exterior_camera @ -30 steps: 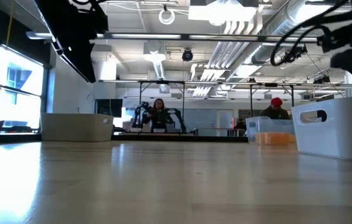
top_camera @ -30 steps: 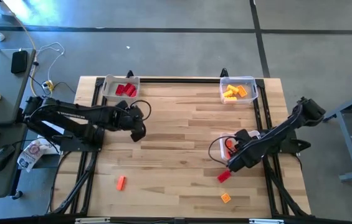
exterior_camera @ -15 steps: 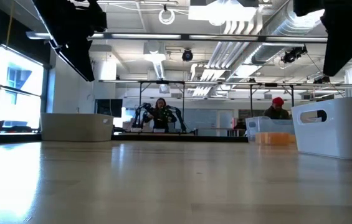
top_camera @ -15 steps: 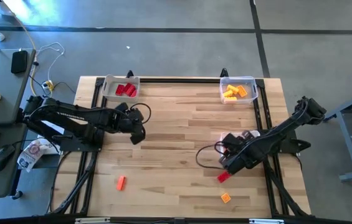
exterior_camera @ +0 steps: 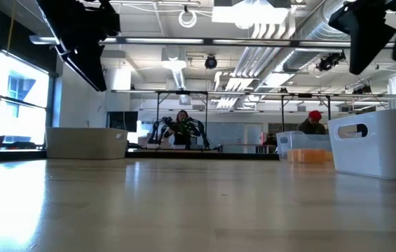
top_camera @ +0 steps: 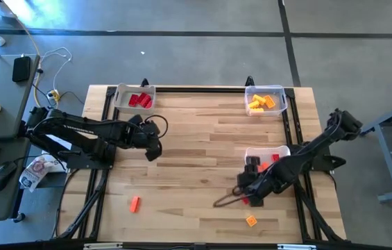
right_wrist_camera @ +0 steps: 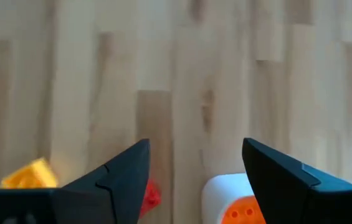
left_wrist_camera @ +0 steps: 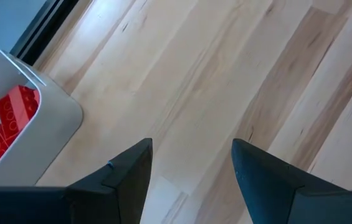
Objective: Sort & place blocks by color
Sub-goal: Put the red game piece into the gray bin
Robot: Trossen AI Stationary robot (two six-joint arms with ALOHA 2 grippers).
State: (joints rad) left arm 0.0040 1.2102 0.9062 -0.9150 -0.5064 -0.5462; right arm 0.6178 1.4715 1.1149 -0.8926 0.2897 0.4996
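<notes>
R gripper (top_camera: 245, 195) (fingers apart) over red block (right_wrist_camera: 151, 195); L gripper (top_camera: 153, 144) idle.

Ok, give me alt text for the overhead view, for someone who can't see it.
Seen from above, the right gripper hangs open over a red block near the wooden table's front right, while the left gripper waits open below a white bin of red blocks.
</notes>
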